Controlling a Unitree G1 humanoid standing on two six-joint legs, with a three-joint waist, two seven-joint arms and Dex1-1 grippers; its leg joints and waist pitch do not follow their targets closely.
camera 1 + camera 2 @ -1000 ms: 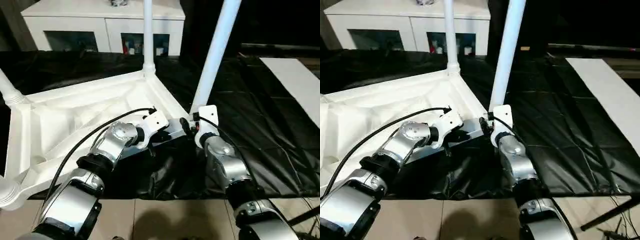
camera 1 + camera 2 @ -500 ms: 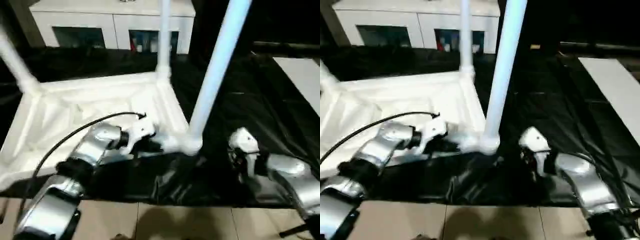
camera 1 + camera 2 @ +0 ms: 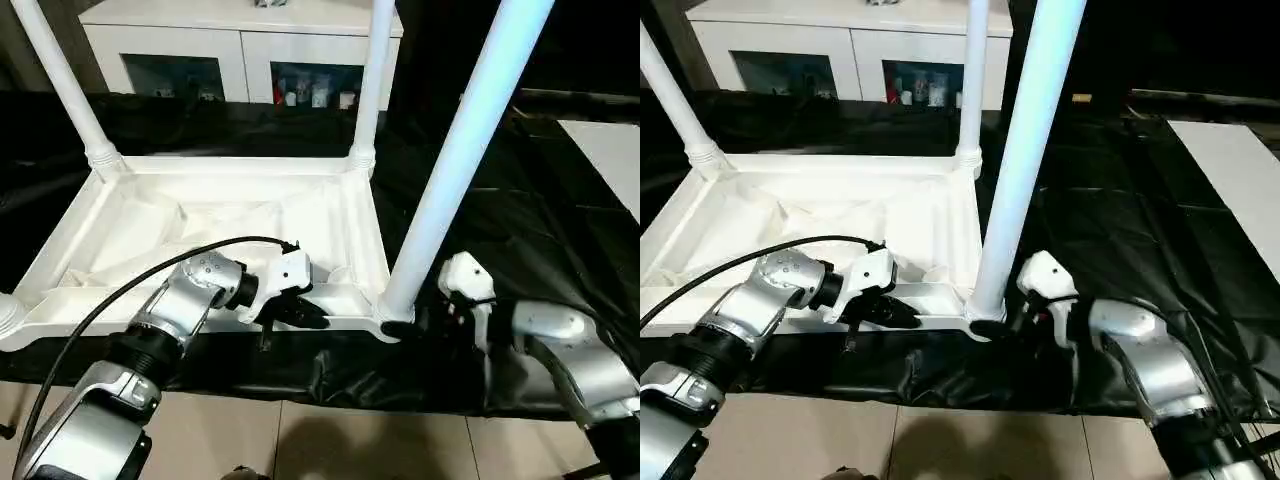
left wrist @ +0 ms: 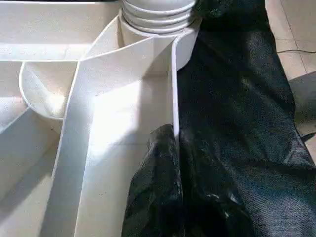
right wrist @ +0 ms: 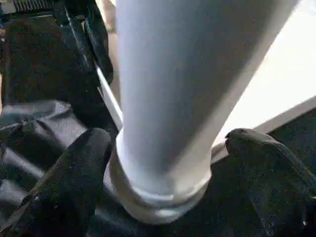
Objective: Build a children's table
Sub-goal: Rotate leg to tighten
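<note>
Two black fingers of the right gripper [image 5: 163,163] stand spread either side of the near-right leg [image 3: 462,160], which rises toward 12 o'clock from its tabletop [image 3: 200,215] corner socket. At 9 o'clock, the left gripper [image 4: 175,143] pinches the near rim.

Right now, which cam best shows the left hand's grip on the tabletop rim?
Left wrist view: the left hand sits shut on the tabletop rim, its wall pinched between the black fingers, just short of the corner socket. The eye views show that hand from the side, contact mostly hidden. The right wrist view shows it small, behind the leg.
</note>
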